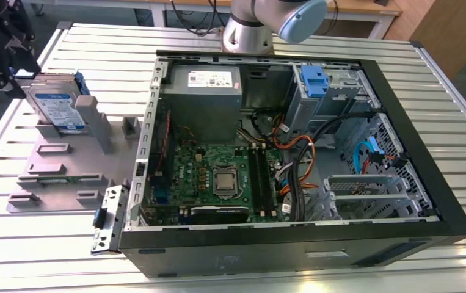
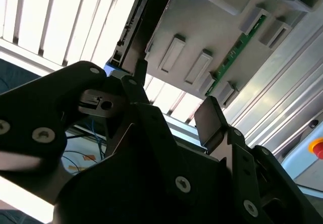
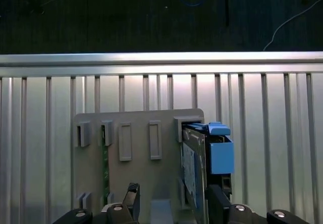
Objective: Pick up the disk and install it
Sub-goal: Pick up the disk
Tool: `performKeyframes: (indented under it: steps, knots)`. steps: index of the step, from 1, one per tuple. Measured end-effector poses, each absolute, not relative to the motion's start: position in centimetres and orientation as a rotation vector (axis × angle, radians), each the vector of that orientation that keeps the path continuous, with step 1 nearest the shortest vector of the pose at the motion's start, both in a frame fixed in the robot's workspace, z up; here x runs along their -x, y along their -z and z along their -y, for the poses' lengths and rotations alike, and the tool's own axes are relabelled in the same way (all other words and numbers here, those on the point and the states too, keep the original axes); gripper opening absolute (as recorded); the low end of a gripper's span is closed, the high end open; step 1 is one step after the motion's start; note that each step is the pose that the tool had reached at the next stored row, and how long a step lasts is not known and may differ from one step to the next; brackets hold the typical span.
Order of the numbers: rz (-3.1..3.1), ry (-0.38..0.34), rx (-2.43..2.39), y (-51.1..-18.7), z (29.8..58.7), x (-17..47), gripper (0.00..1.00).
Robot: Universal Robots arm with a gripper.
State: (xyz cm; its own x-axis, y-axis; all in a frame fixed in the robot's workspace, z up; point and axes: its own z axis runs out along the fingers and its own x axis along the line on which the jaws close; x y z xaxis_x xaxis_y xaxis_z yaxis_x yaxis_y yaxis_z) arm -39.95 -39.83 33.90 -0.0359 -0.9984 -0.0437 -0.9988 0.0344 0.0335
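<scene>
Disk (image 1: 57, 107) upright, end effector (image 3: 174, 193) spread above

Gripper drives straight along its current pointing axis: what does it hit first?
Likely the silver rectangular disk with blue plastic bracket, standing on edge in the grey plastic holder, directly ahead of the open gripper. Depth unclear.

A robotics lab: an arm's base (image 1: 251, 27) stands on a slatted metal table (image 1: 45, 244) beside an opened computer case (image 1: 281, 249).

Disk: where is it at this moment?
The disk stands on edge in the grey holder at the exterior view's left, beside the open case, with the open gripper close by.
</scene>
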Motion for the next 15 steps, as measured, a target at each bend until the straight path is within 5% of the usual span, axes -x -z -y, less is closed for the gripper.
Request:
performKeyframes:
  steps: [15]
  knots:
    - [-2.242,-0.099,2.174,-33.4,38.6,40.0,0.65]
